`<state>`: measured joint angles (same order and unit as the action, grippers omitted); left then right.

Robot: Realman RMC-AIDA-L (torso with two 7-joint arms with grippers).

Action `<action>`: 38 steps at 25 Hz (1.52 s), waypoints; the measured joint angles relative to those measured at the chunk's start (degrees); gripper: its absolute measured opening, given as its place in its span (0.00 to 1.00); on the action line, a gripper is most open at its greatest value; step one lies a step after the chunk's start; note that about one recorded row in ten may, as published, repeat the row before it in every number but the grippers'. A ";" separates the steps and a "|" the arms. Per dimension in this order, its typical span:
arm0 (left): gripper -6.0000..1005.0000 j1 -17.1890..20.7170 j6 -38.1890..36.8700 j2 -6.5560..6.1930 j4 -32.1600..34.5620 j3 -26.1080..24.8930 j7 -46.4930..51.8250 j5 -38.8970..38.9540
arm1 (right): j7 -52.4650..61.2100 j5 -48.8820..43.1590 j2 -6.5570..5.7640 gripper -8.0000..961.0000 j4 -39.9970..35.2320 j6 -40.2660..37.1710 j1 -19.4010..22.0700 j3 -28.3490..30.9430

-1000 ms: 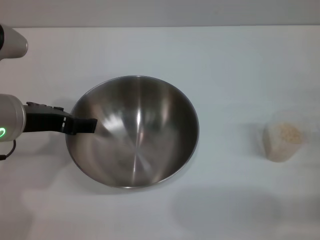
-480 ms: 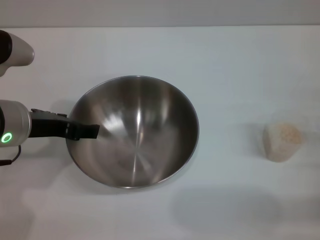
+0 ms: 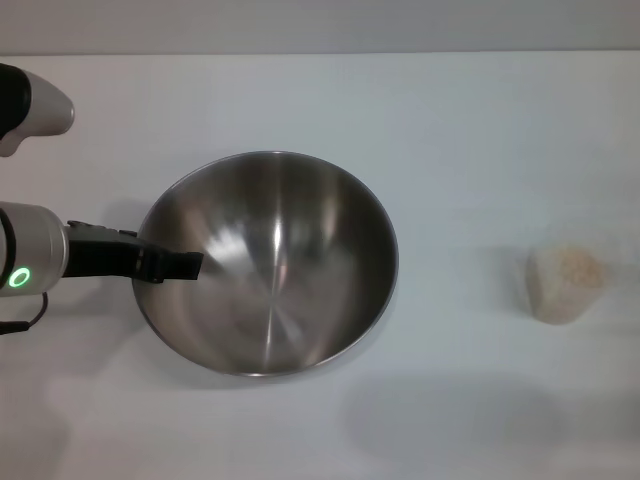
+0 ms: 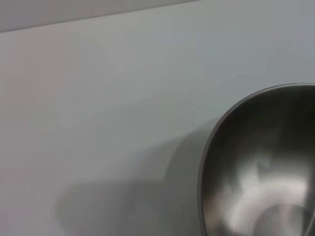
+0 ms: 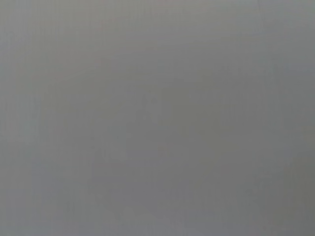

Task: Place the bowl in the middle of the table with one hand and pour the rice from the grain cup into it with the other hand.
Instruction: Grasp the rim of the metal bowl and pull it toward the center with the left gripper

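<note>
The large steel bowl [image 3: 290, 290] stands on the white table [image 3: 450, 130], a little left of its middle, and is empty inside. My left gripper [image 3: 176, 265] comes in from the left and its black tip reaches over the bowl's left rim. The left wrist view shows part of the bowl [image 4: 261, 172] and bare table. The clear grain cup [image 3: 566, 284] stands upright at the right, well apart from the bowl, with rice [image 3: 577, 266] in it. My right gripper is out of view; its wrist view shows only plain grey.
The left arm's silver body with its green ring light [image 3: 18, 277] lies at the left edge. The table's far edge [image 3: 320, 52] runs across the top of the head view.
My left gripper has moved a little to the right, its tip reaching further over the bowl's left rim. The bowl and the cup have not moved.
</note>
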<state>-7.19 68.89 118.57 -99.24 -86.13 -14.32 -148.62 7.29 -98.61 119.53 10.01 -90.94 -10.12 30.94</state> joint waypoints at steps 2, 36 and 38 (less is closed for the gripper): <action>0.80 -0.23 0.00 0.00 0.30 0.00 0.00 0.01 | 0.00 0.00 0.00 0.88 -0.02 0.04 -0.01 0.00; 0.09 -3.47 0.80 -0.27 2.01 -0.28 -0.78 0.28 | 0.00 0.00 -0.09 0.88 -0.68 0.18 -0.33 0.00; 0.08 -3.47 0.86 -0.26 1.95 -0.28 -0.79 0.29 | 0.00 0.00 -0.09 0.88 -0.69 0.17 -0.34 0.00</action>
<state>-10.66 69.75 118.30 -97.29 -86.41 -15.11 -148.34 7.29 -98.61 119.44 9.32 -90.78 -10.46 30.94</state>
